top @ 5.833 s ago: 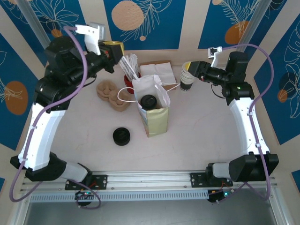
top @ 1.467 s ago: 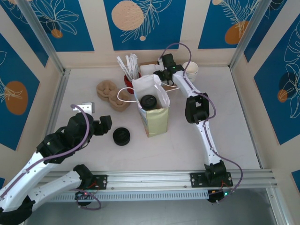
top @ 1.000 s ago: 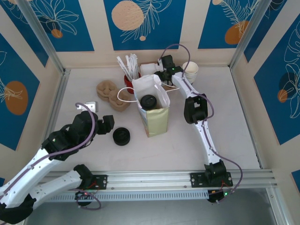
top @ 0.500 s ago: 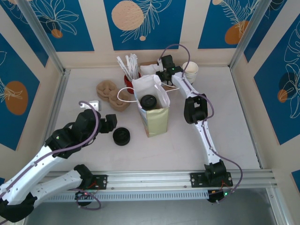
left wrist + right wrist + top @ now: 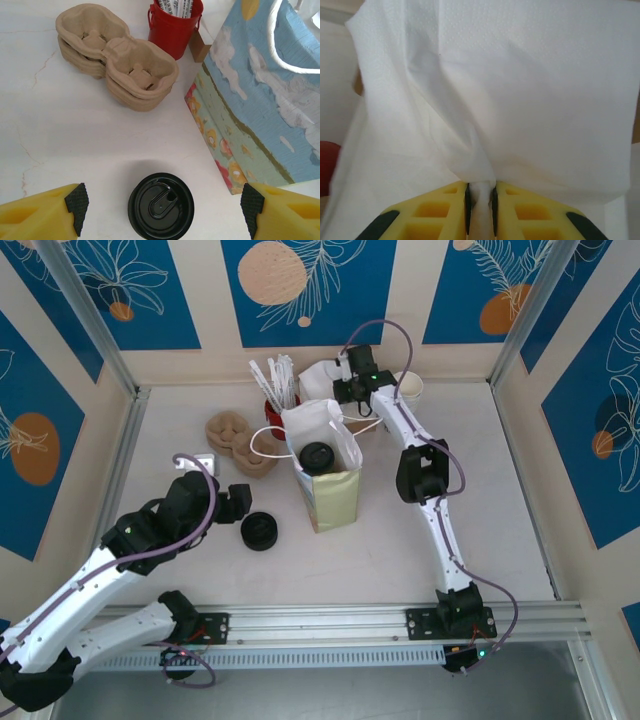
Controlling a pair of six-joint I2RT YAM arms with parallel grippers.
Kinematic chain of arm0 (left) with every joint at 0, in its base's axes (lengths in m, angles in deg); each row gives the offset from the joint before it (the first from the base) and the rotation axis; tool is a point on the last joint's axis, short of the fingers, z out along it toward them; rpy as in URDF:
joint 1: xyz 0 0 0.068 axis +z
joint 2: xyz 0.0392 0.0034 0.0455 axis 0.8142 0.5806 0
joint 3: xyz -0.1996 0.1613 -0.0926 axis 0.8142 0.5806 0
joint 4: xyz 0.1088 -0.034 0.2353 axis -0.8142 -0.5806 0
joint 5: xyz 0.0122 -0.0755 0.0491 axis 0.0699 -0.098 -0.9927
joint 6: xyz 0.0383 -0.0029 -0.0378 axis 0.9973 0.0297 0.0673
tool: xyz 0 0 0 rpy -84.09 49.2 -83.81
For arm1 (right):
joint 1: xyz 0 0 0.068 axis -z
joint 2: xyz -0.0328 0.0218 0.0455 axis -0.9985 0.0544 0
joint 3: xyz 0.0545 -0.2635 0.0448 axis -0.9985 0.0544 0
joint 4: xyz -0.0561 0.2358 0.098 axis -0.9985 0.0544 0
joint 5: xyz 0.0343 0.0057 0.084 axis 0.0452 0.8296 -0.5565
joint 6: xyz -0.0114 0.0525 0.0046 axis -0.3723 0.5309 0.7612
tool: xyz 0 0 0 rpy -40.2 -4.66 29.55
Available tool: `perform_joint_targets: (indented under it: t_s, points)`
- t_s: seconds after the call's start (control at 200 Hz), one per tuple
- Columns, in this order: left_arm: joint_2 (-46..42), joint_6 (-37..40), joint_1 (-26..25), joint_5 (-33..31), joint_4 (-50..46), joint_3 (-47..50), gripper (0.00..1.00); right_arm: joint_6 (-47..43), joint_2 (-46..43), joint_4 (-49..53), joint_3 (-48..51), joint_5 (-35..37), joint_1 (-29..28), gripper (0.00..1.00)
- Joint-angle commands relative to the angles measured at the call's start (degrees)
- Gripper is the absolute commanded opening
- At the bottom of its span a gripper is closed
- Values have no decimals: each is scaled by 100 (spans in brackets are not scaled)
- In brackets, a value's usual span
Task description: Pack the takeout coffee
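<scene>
Yellow left fingers [image 5: 50,210] stand spread wide, well above the tabletop [image 5: 480,490], framing a stack of black lids [image 5: 161,205] without touching it. The left arm lies bent from its near-left base, wrist aimed right toward the lids. Just beyond stands the paper bag [image 5: 260,100]. The left wrist camera catches its printed side wall. The top camera looks into its open mouth, where the takeout coffee [image 5: 318,456] sits upright inside, black lid up. Behind the lids rest stacked pulp cup carriers [image 5: 115,62] and a red bucket [image 5: 175,25] of stirrers. The right arm stretches almost straight from the near edge to the far wall. There the right fingers [image 5: 455,207] are pressed nearly together, pinching a fold of white napkin [image 5: 495,90], as the right wrist camera shows. Cream paper cups [image 5: 408,388] stand just beside that wrist.
</scene>
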Motion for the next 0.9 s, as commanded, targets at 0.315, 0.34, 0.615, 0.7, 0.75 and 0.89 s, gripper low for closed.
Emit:
perform_joint_targets:
  t_s: [0.315, 0.34, 0.615, 0.7, 0.75, 0.89]
  points:
    - [-290, 86, -22, -75, -80, -77, 81, 122, -1508, 530, -135, -213, -39, 7]
    - [-285, 92, -26, -89, -82, -77, 81, 131, -1598, 565, -117, -198, -42, 6]
    - [-305, 232, -28, -242, -39, -85, 82, 185, -2805, 1168, -91, -1, -143, 4]
    - [-298, 290, -23, -306, -14, -95, 82, 265, -3175, 1394, -65, -39, -221, 3]
    - [-288, 327, -28, -328, 12, -85, 82, 359, -3388, 1543, -13, -197, -271, 2]
    - [-267, 374, -24, -333, 128, -38, 82, 1004, -4102, 1881, 428, -1539, -280, 2]
